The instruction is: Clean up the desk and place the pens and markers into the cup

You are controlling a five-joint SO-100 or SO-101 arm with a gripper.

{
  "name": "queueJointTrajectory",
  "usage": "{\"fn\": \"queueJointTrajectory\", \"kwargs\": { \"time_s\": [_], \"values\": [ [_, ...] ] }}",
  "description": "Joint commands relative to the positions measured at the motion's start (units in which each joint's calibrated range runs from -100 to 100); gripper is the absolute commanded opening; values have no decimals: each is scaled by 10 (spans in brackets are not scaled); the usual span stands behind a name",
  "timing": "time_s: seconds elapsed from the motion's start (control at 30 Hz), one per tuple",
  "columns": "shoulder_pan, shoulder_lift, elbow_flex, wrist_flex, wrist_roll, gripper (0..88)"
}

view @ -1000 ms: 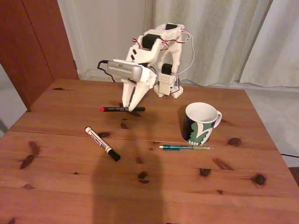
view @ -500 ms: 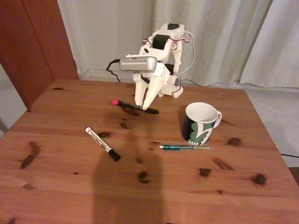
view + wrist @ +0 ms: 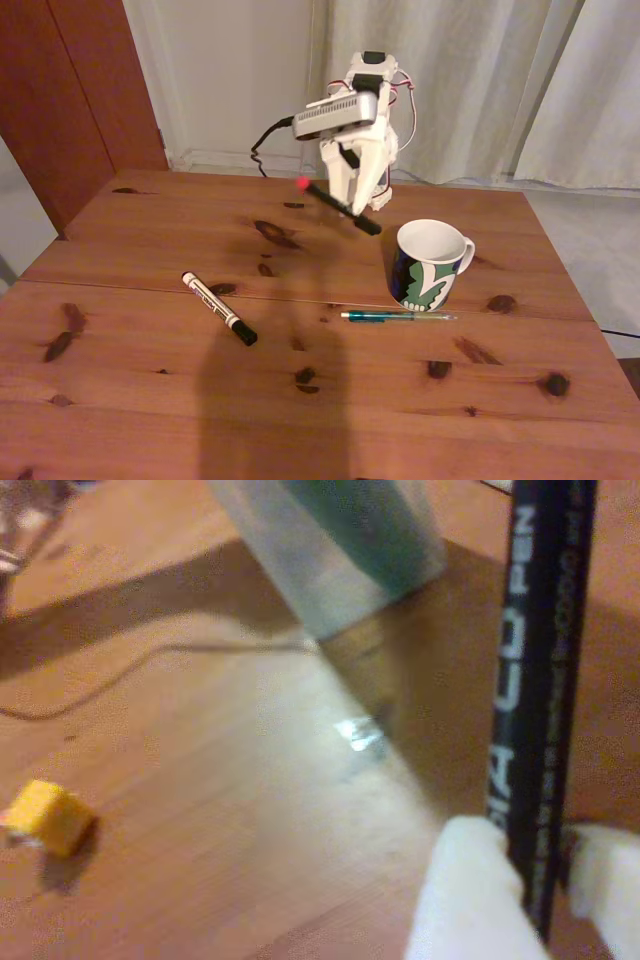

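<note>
My gripper (image 3: 352, 207) is shut on the black pen with the red tip (image 3: 325, 197) and holds it tilted in the air above the back of the desk (image 3: 150, 400), left of the cup (image 3: 430, 266). In the wrist view the black pen (image 3: 538, 680) runs up from between my two white fingertips (image 3: 465, 895), with the gripper (image 3: 540, 885) at the lower right and the blurred cup (image 3: 330, 550) beyond. The white marker with the black cap (image 3: 218, 307) lies at the left. The green pen (image 3: 398, 316) lies just in front of the cup.
The arm's base (image 3: 378, 190) stands at the desk's far edge before white curtains (image 3: 470, 80). A dark wooden panel (image 3: 70, 90) rises at the back left. A small yellow block (image 3: 45, 817) and a thin cable (image 3: 150, 660) lie on the wood in the wrist view.
The gripper has closed on the black pen, lifted it off the desk and carried it up and to the right toward the cup. The marker, green pen and cup have not moved.
</note>
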Motion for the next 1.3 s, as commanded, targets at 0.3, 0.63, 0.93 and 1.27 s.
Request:
{"fn": "queueJointTrajectory", "kwargs": {
  "time_s": [0.3, 0.63, 0.93, 1.27],
  "values": [
    [-47, -150, 90, -14, -11, 6],
    [-108, -168, 103, -9, -5, 6],
    [-129, -168, 128, -16, -10, 6],
    [-121, -172, 201, -17, -11, 6]
  ]
}}
